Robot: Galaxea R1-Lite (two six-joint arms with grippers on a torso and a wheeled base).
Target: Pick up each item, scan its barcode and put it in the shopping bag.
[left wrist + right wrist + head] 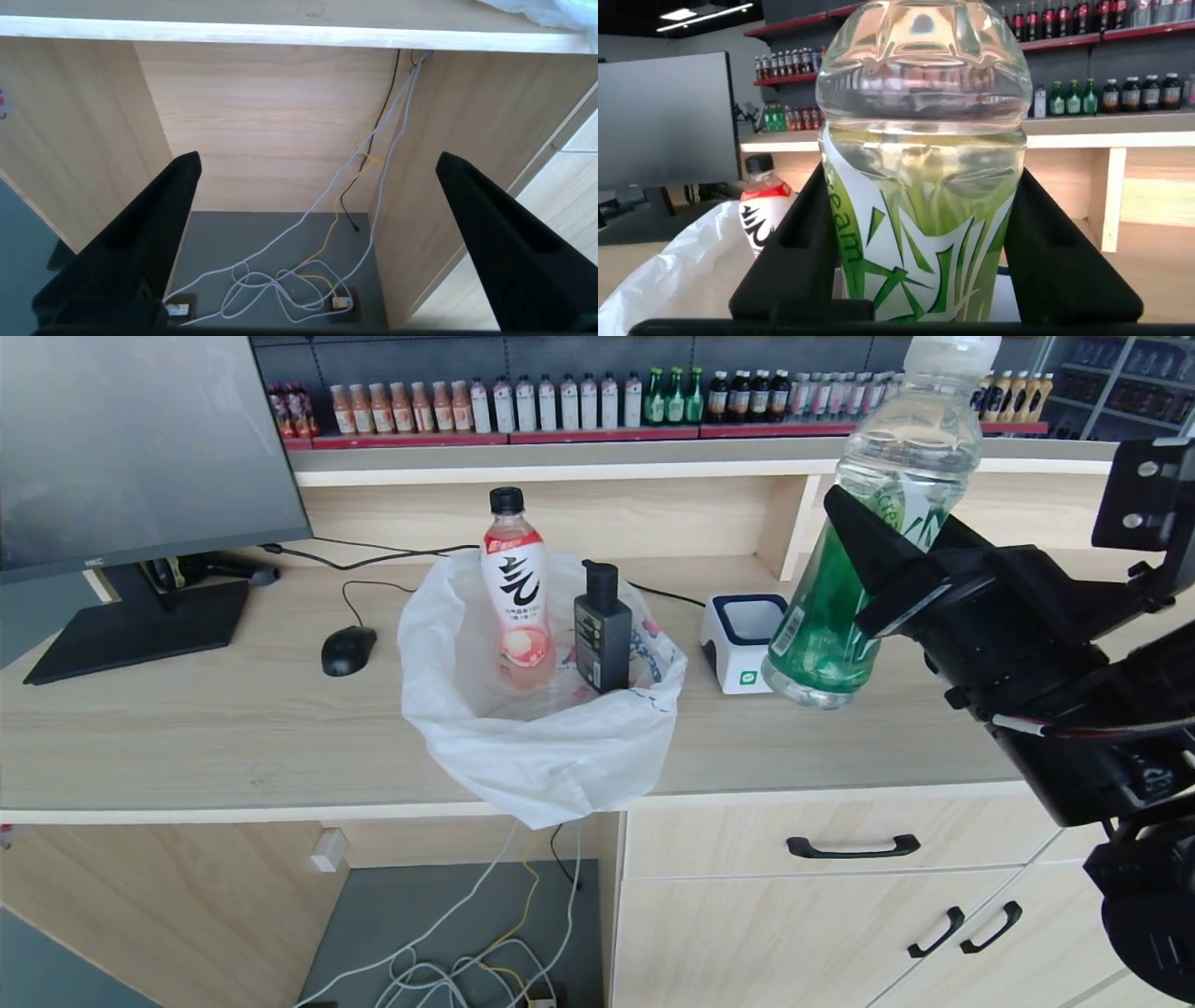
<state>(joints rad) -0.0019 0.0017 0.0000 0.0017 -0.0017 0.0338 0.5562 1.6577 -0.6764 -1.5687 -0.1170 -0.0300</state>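
Observation:
My right gripper (873,546) is shut on a clear bottle with a green label (910,439), held tilted in the air just right of the white and blue scanner (742,639). The bottle's barcode faces the scanner side. In the right wrist view the bottle (923,121) sits between both fingers of that gripper (924,271). The white shopping bag (429,644) stands open on the counter with a pink bottle (516,597) and a black bottle (602,630) upright inside. My left gripper (318,252) is open in front of the counter, holding nothing.
A monitor (140,439) and a black mouse (347,650) occupy the counter's left part. Shelves of bottles (597,401) line the back wall. Cables (308,271) lie on the floor under the counter. Drawers with black handles (851,847) are below right.

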